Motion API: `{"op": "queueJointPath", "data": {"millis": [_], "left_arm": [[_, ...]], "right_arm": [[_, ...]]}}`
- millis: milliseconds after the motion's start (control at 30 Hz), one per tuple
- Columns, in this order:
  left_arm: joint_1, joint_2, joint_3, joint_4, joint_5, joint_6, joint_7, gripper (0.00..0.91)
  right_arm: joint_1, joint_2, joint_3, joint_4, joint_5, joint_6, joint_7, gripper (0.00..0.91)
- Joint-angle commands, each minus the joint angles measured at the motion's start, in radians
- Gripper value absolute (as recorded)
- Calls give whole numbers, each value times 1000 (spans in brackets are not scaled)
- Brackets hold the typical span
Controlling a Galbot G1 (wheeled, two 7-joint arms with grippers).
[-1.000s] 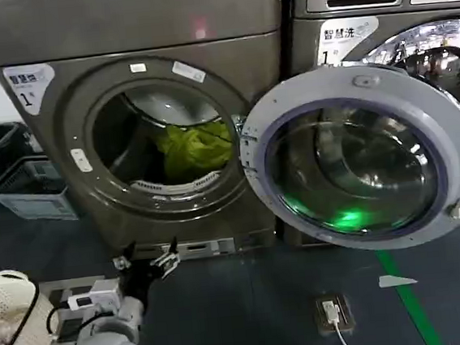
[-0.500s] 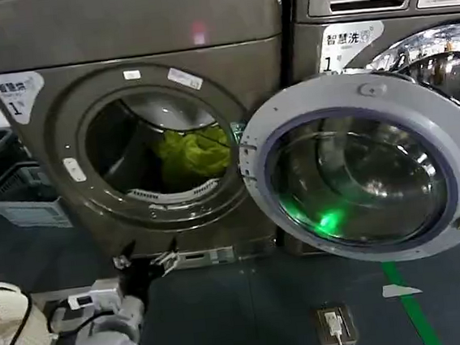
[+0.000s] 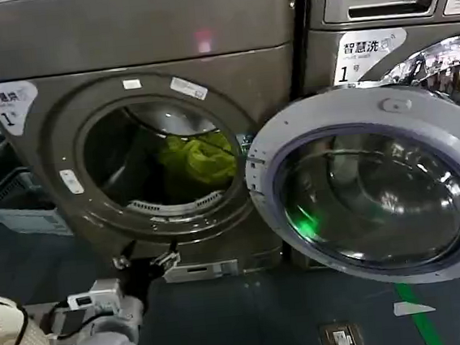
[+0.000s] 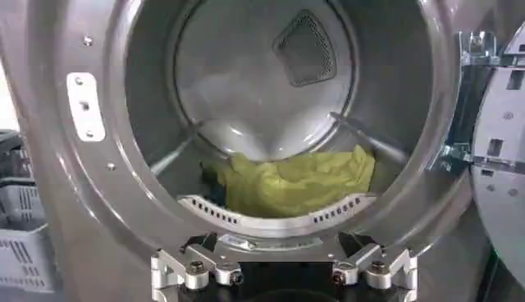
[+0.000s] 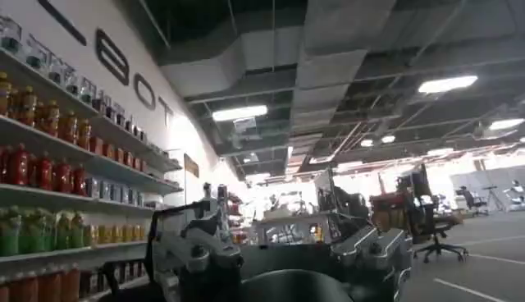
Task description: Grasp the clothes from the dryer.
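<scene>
Head view: the dryer (image 3: 126, 109) stands with its door (image 3: 370, 187) swung wide; the clothes (image 3: 200, 159) lie inside the drum, right of centre; the left claw (image 3: 147, 262) hangs below the porthole, fingers apart, on a dark floor (image 3: 244, 318).
Left wrist view: the clothes (image 4: 299, 180) rest on the drum bottom behind the perforated lip.
Right wrist view: the right claw (image 5: 283, 254), fingers apart, points into the open room, shelves of bottles (image 5: 57, 172) to the left.

Clothes (image 3: 200, 159) inside the dryer (image 3: 53, 116) drum, open door (image 3: 370, 187) right, left gripper (image 3: 147, 262) below.
</scene>
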Motion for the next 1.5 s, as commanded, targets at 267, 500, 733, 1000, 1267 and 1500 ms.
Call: {"op": "queueJointPath", "data": {"millis": [267,500,733,1000,1267,1500], "left_arm": [[2,1,-1,-3,-2,49,1,907],[4,1,-2,-4,-3,49,1,907],[8,8,-3,-6,-6,49,1,907],[1,8,-4,-1,-12,49,1,907],[1,6,0,4,-10,49,2,907],[-2,6,-4,5,-10,49,2,907]], "right_arm": [[-4,2,4,4,2,-1,0,907],[-7,7,2,3,2,1,1,907],[0,5,3,12,2,-3,1,907],[-6,8,10,14,2,-3,0,907],[-13,8,14,6,2,0,-1,907],[-13,13,10,9,1,0,0,907]]}}
